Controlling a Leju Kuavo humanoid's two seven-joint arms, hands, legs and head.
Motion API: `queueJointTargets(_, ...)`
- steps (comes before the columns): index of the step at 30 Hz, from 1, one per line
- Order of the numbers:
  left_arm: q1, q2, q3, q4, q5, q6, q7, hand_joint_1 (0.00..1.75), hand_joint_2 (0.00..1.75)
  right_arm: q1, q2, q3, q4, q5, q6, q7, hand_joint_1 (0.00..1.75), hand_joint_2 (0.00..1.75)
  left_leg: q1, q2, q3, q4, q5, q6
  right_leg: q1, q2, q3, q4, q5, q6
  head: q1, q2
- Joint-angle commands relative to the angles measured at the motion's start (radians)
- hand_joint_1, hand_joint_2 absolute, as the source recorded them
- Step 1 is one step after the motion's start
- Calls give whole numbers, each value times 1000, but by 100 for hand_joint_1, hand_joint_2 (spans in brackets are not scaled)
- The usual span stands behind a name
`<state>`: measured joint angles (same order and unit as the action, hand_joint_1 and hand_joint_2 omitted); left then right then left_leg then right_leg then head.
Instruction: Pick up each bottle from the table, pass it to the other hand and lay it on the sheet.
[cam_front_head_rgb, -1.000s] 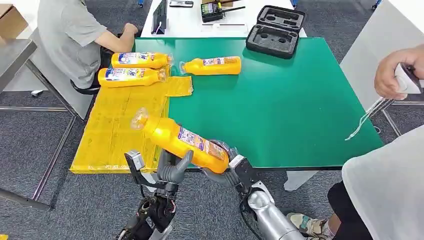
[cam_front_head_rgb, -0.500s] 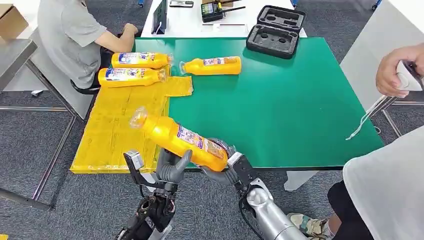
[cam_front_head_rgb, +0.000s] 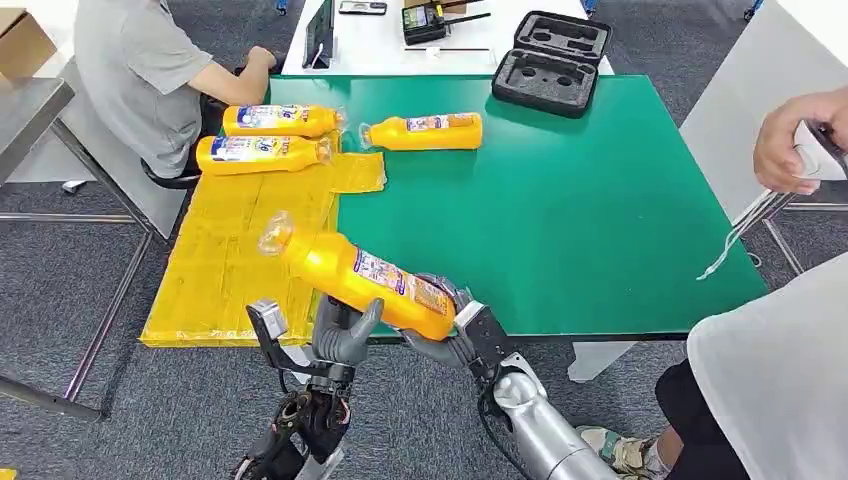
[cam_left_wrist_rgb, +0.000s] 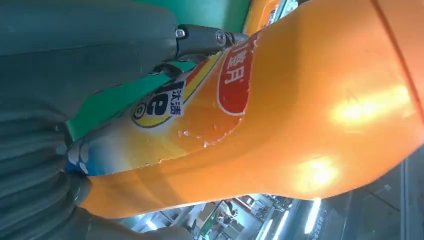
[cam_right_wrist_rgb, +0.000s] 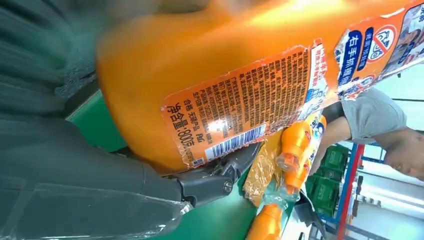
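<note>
An orange bottle (cam_front_head_rgb: 355, 273) with a printed label hangs tilted over the near edge of the green table (cam_front_head_rgb: 560, 210), its cap toward the yellow sheet (cam_front_head_rgb: 240, 250). My right hand (cam_front_head_rgb: 450, 335) grips its base end. My left hand (cam_front_head_rgb: 345, 335) is cupped under its middle and touches it. The same bottle (cam_left_wrist_rgb: 280, 115) is close up in the left wrist view, and its label (cam_right_wrist_rgb: 240, 115) shows in the right wrist view. Two more orange bottles (cam_front_head_rgb: 265, 150) lie on the far end of the sheet. A third (cam_front_head_rgb: 425, 131) lies on the green table nearby.
A black open case (cam_front_head_rgb: 552, 62) sits at the table's far edge. One person (cam_front_head_rgb: 150, 70) sits at the far left by the sheet. Another person's hand (cam_front_head_rgb: 795, 140) holds a white device with a cord at the right, with a white-clad body at lower right.
The held bottle has stayed nearly in place between my two hands. The person's hand at the right moved a little.
</note>
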<state>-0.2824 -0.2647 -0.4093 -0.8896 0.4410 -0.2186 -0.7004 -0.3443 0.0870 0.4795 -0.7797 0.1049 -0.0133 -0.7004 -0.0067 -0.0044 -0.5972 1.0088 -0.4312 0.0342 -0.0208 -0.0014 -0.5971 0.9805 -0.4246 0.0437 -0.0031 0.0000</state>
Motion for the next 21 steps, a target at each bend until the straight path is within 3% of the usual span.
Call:
queueJointTargets(1, -36, 9, -22, 51, -10, -6, 2, 0, 175, -45, 13, 1, 61, 3, -3, 2, 169, 175, 1, 1, 2, 0, -1, -1, 1, 0, 1, 0, 0, -1, 0, 0)
queueJointTargets(21, -63, 8, -41, 91, 2, -27, 2, 0, 175, -31, 2, -25, 40, -9, 44, 2, 169, 175, 1, 0, 2, 0, -1, -2, 1, -1, 3, -1, -1, -2, 0, 0)
